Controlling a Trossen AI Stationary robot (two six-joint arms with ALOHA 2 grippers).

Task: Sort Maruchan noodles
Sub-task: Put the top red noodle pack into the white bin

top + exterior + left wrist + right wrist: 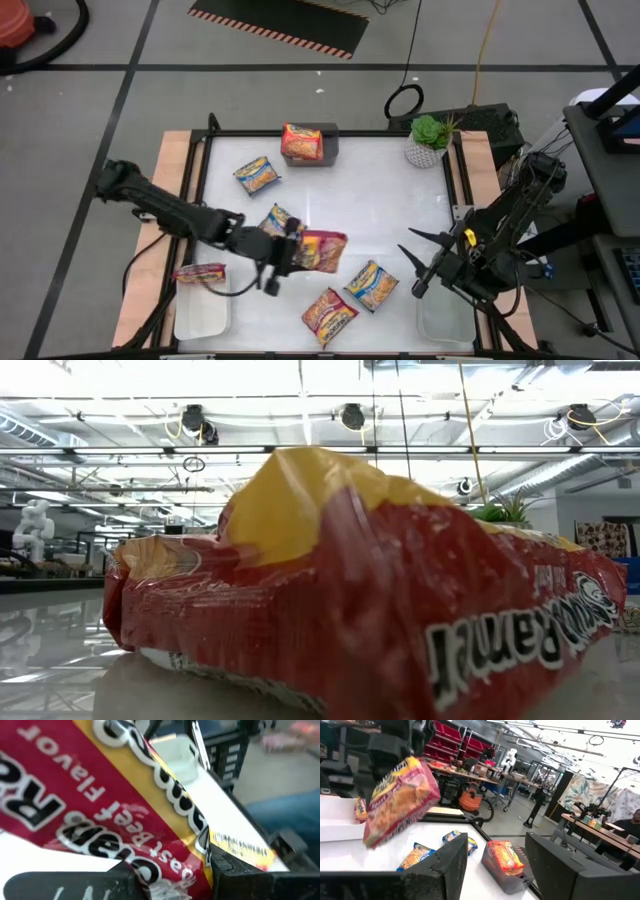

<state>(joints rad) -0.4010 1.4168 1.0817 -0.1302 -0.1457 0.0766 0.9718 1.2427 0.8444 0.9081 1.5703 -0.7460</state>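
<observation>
Left tool point(285, 250) is clamped on a red beef packet point(322, 250), lifted off the table point(400, 205) just left of centre; the right wrist view shows that packet hanging in the air.

Right tool point(420, 262) sits at about 4 o'clock, fingers spread wide, holding nothing.

Step in hand, my read: carry the red packet to its tray. One red packet point(198, 272) already lies on the white tray point(200, 310) at 8 o'clock, so that looks like the drop point. Next move calls for a swing toward 8 o'clock, lower, then release.

Still loose on the table:
- blue-and-yellow packets at 11 o'clock point(257, 175) and 5 o'clock point(371, 285)
- another point(276, 218) just beside the left tool
- red one point(329, 315) at 6 o'clock
- orange packet point(301, 142) in the grey bin point(331, 145) at 12 o'clock

Second tray point(445, 320) at 4 o'clock.

Surface is white and glossy with a wood border. Potted plant point(429, 140) at 1 o'clock. Beyond it, a workshop with benches and red storage bins point(451, 737).
</observation>
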